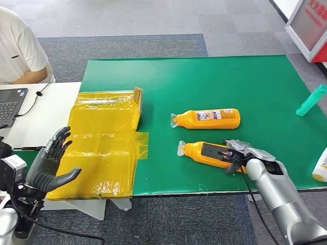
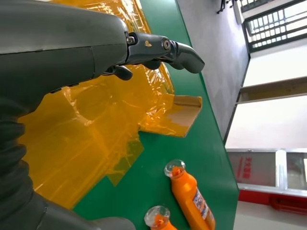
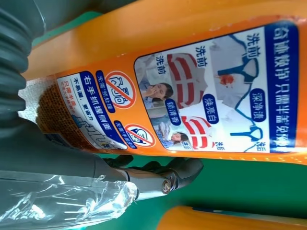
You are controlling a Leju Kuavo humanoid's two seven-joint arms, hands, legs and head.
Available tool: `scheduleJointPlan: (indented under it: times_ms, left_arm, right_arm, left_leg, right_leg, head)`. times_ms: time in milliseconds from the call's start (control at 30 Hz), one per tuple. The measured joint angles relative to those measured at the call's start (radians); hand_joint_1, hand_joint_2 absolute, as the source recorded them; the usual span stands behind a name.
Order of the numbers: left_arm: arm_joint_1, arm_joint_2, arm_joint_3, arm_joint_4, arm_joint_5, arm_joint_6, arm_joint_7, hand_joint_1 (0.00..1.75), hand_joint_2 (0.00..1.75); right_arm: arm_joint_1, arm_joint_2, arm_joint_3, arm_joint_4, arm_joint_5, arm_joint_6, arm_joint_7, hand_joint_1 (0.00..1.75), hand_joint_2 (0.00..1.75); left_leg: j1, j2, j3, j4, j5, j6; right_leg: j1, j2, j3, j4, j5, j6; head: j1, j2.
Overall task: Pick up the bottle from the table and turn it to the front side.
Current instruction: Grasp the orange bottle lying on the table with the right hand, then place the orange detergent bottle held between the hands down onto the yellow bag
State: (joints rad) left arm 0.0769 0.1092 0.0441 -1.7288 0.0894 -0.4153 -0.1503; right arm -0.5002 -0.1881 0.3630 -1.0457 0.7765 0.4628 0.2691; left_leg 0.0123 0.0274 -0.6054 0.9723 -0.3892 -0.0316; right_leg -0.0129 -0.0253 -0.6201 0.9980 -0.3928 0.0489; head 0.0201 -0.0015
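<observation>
Two orange bottles with clear caps lie on the green mat (image 1: 231,81). The far bottle (image 1: 208,119) (image 2: 192,197) shows a blue and white label. The near bottle (image 1: 200,152) (image 2: 158,219) shows a picture label on top. My right hand (image 1: 238,153) wraps the near bottle's base end while it lies on the mat. In the right wrist view a picture label on an orange bottle (image 3: 203,91) is very close. A dark finger (image 3: 163,178) lies along it, with another orange edge (image 3: 231,218) beyond. My left hand (image 1: 50,164) (image 2: 159,50) hovers with fingers spread over the yellow-taped cardboard.
Flattened cardboard covered in yellow tape covers the mat's left end. A teal bottle (image 1: 311,100) and a white bottle (image 1: 321,166) lie at the right edge. A person (image 1: 19,46) sits at a white table (image 1: 46,122) with a laptop (image 1: 12,102).
</observation>
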Motion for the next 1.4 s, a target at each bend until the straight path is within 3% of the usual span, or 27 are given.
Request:
scheduleJointPlan:
  times_ms: [67, 133, 400, 633, 867, 1067, 1233, 1400]
  left_arm:
    - [0.0, 0.0, 0.0, 0.0, 0.0, -0.001, 0.0, 0.0, 1.75]
    - [0.0, 0.0, 0.0, 0.0, 0.0, -0.001, 0.0, 0.0, 1.75]
    - [0.002, 0.0, 0.001, 0.0, 0.0, -0.001, 0.0, 0.0, 1.75]
    - [0.011, -0.003, 0.001, -0.005, 0.009, 0.001, 0.0, 0.0, 1.75]
    - [0.046, -0.028, -0.001, -0.023, -0.016, -0.003, -0.021, 0.0, 1.75]
    - [0.088, -0.065, -0.022, -0.037, -0.026, -0.015, -0.03, 0.0, 1.75]
    - [0.101, -0.098, -0.074, -0.066, -0.007, -0.013, -0.03, 0.0, 1.75]
    - [0.099, -0.12, -0.146, -0.104, -0.006, 0.005, -0.009, 0.0, 1.75]
  right_arm:
    - [0.004, 0.0, -0.008, -0.003, 0.002, 0.001, 0.0, 1.12, 1.75]
    - [0.008, 0.0, -0.016, -0.006, 0.004, 0.0, -0.003, 1.75, 1.75]
    - [0.015, 0.013, -0.042, -0.01, 0.016, -0.005, -0.053, 1.75, 1.75]
    - [0.052, 0.082, -0.046, -0.048, -0.019, -0.063, -0.114, 1.75, 1.75]
    - [0.141, 0.188, -0.061, -0.154, -0.139, -0.169, -0.208, 1.75, 1.75]
    - [0.232, 0.267, -0.076, -0.291, -0.302, -0.194, -0.279, 1.75, 1.75]
    - [0.311, 0.313, -0.082, -0.416, -0.482, -0.199, -0.325, 1.75, 1.75]
    - [0.373, 0.348, -0.083, -0.511, -0.536, -0.229, -0.345, 1.75, 1.75]
  left_leg:
    - [0.0, 0.0, 0.0, 0.0, 0.0, 0.0]
    - [0.0, 0.0, 0.0, 0.0, 0.0, 0.0]
    - [0.0, 0.0, 0.0, 0.0, 0.0, 0.0]
    - [0.0, 0.0, 0.0, 0.0, 0.0, -0.001]
    - [0.0, 0.0, -0.001, 0.0, 0.0, 0.0]
    - [0.0, 0.0, -0.001, 0.0, -0.001, -0.001]
    - [0.0, 0.0, -0.001, 0.0, -0.001, -0.001]
    - [0.0, 0.0, -0.001, 0.0, -0.001, -0.001]
  right_leg:
    - [0.0, 0.0, 0.0, 0.0, 0.0, 0.0]
    - [0.0, 0.0, 0.0, 0.0, 0.0, 0.0]
    - [0.0, 0.0, 0.001, 0.0, 0.0, 0.0]
    - [0.0, 0.0, 0.0, 0.0, 0.0, 0.0]
    - [0.0, 0.0, -0.001, 0.0, -0.001, -0.001]
    - [0.0, 0.0, -0.002, 0.0, -0.001, -0.001]
    - [0.0, 0.0, -0.002, 0.0, -0.001, -0.001]
    - [0.0, 0.0, -0.002, 0.0, -0.001, -0.001]
  head:
    - [0.0, 0.0]
    - [0.0, 0.0]
    - [0.0, 0.0]
    - [0.0, 0.0]
    - [0.0, 0.0]
    - [0.0, 0.0]
    - [0.0, 0.0]
    - [0.0, 0.0]
